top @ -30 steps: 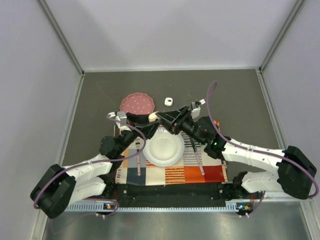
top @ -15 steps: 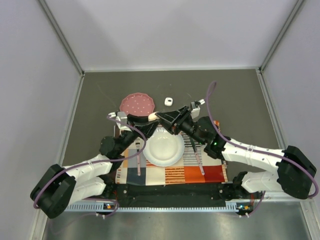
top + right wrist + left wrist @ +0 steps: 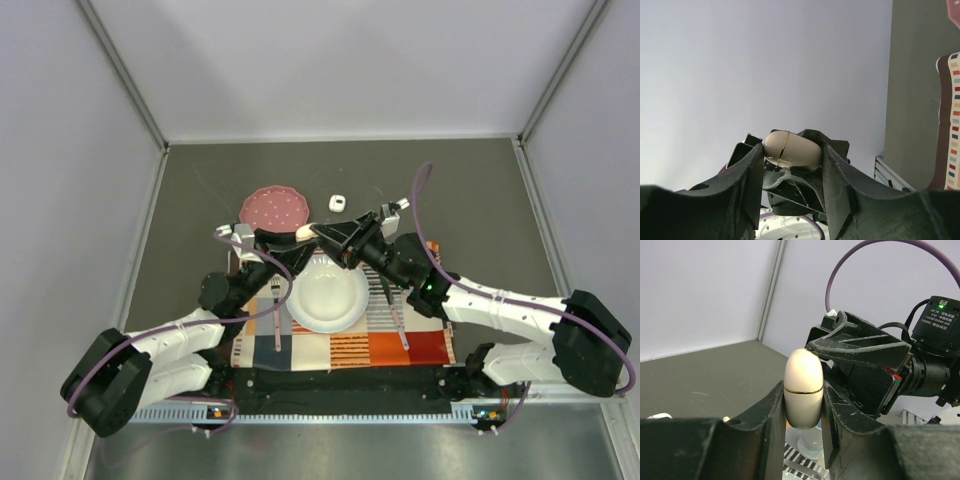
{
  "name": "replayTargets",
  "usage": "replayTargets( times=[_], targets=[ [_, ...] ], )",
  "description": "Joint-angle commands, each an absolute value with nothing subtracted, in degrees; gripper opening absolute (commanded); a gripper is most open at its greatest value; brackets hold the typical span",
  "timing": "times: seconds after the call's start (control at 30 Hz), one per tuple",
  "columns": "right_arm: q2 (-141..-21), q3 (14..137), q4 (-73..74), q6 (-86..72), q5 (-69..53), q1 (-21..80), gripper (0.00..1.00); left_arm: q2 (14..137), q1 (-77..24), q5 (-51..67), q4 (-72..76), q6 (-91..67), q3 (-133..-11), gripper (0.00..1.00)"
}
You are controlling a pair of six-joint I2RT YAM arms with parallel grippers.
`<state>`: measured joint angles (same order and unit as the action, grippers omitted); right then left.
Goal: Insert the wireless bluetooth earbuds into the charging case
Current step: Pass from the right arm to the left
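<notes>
Left wrist — charging case [image 3: 803,385] lengthwise along left gripper [image 3: 803,396]

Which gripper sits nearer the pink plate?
Left. The left gripper hangs at the pink plate's near rim; the right gripper is off to its right, both clamping the cream case.

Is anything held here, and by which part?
The case, by both grippers. The left gripper clamps its sides at and below the gold seam; the right gripper has it between its fingers too.
</notes>
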<state>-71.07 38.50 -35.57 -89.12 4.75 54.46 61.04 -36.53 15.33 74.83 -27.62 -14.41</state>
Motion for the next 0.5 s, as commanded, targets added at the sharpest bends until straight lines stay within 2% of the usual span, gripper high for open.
replayTargets(
  times=[0.0,0.23,0.3,0.43,0.47],
  targets=[
    [-71.63,39.02,-38.50,-87.90,4.48,55.81,0.11,60.47,-36.74,17.58,87.80,-25.32,-14.94,0.00],
    [-71.72,41.22,-36.30,-85.87,3.43,55.81,0.22,58.54,-36.74,18.19,84.11,-23.64,-15.12,0.00],
    [-71.72,41.48,-36.12,-85.70,3.25,55.90,0.28,58.27,-36.74,18.28,83.94,-23.38,-15.03,0.00],
    [-72.07,42.18,-35.68,-85.52,2.29,55.81,0.31,58.10,-36.74,18.54,83.76,-23.12,-15.03,0.00],
    [-72.24,42.27,-35.60,-85.60,2.02,55.81,0.34,58.10,-36.74,18.54,83.67,-23.12,-15.03,0.00]
  ],
)
